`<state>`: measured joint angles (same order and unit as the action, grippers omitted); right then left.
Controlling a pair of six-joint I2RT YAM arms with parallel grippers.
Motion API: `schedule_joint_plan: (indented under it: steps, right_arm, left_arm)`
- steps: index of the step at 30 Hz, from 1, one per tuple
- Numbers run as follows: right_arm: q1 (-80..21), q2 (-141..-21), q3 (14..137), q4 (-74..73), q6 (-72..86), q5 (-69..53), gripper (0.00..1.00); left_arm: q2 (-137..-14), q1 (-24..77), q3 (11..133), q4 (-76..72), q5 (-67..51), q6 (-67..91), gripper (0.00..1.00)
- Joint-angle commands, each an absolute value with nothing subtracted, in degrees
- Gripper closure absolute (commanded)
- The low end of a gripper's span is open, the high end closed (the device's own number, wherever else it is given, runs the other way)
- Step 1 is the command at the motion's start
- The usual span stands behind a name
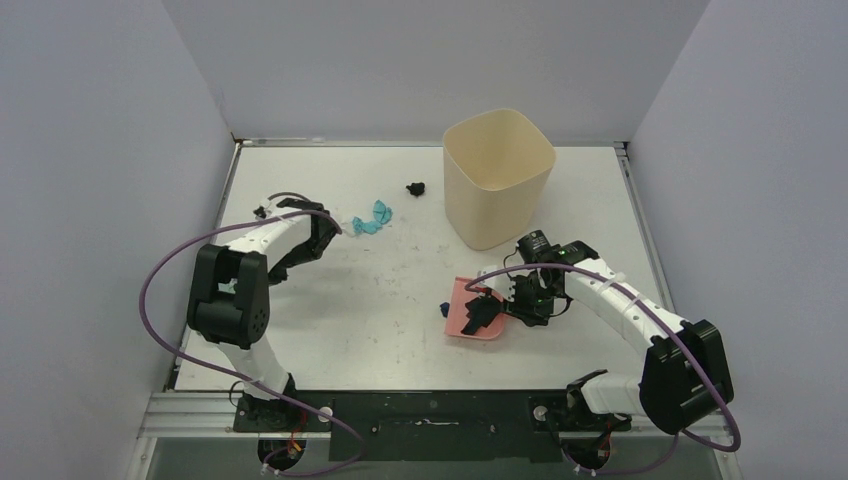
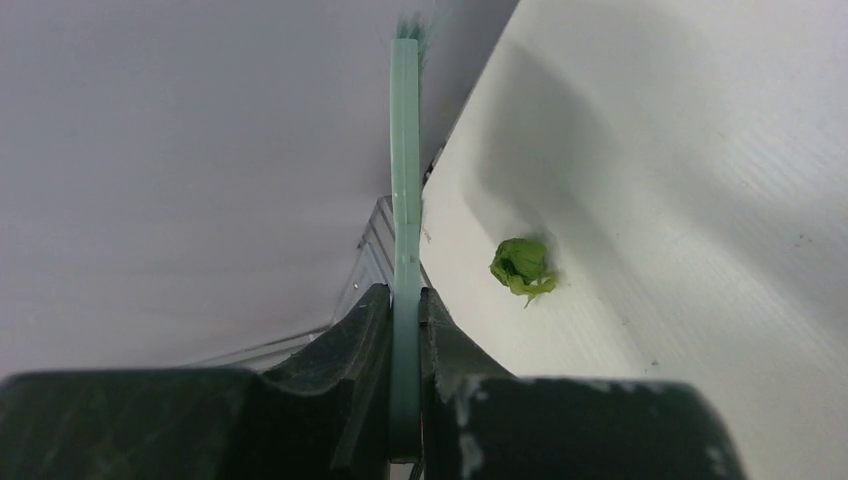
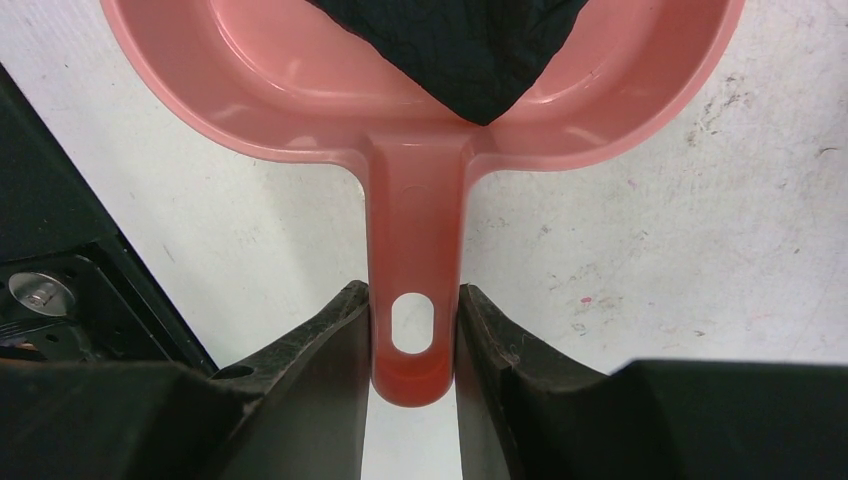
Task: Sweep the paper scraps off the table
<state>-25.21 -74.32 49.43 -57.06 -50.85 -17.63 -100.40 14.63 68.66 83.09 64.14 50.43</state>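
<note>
No lettering, label or number can be read (perhaps too small)

Surface/material check: table, tools, scraps

Detail: table (image 1: 380,330) white, matt, smooth w/ grey scuffs & specks; edge rails (image 1: 330,141) bare metal, dull sheen. dustpan (image 3: 415,230) pink plastic, glossy, smooth moulding. black scrap (image 3: 460,50) matt, creased, fine grid texture. brush (image 2: 405,180) pale green plastic, satin finish. green scrap (image 2: 520,268) crumpled paper, matt. bin (image 1: 497,180) beige plastic, smooth, low sheen. left gripper fingers (image 2: 345,345) & right gripper fingers (image 3: 325,350) black, matt, scratched; pale scuffs on left.
</note>
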Motion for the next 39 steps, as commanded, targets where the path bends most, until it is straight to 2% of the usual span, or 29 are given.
schedule_joint_plan:
  steps: [1, 7, 11, 19, 22, 29, 39]
  right_arm:
    - [-25.5, -72.0, 49.5, -55.8, -52.2, -18.7, 0.95]
    - [-25.5, -73.3, 50.3, -55.7, -52.1, -17.6, 0.95]
    - [-25.4, -73.7, 51.5, -57.2, -51.7, -17.1, 0.95]
    - [-25.5, -75.4, 52.2, -59.8, -52.4, -10.4, 0.95]
    - [-25.5, -75.8, 52.3, -60.8, -52.5, -8.5, 0.95]
    - [-25.7, -75.9, 52.0, -62.4, -51.2, -5.2, 0.95]
    - [-25.8, -78.5, 52.3, -61.1, -49.6, -3.9, 0.95]
  left_arm:
    - [-98.8, 12.4, 67.4, 75.7, 58.0, 41.9, 1.00]
    - [-97.4, 12.8, 66.7, 72.1, 45.2, 36.2, 1.00]
    - [-96.5, 15.8, 67.2, 73.3, 40.9, 35.7, 1.00]
    - [-93.1, 30.2, 70.3, 74.6, 36.4, 36.9, 1.00]
    - [-89.3, 36.3, 71.1, 68.9, 33.3, 36.8, 1.00]
    - [-85.4, 39.2, 70.6, 55.6, 12.4, 35.7, 1.00]
    - [-82.8, 46.8, 74.6, 44.6, 3.3, 39.9, 1.00]
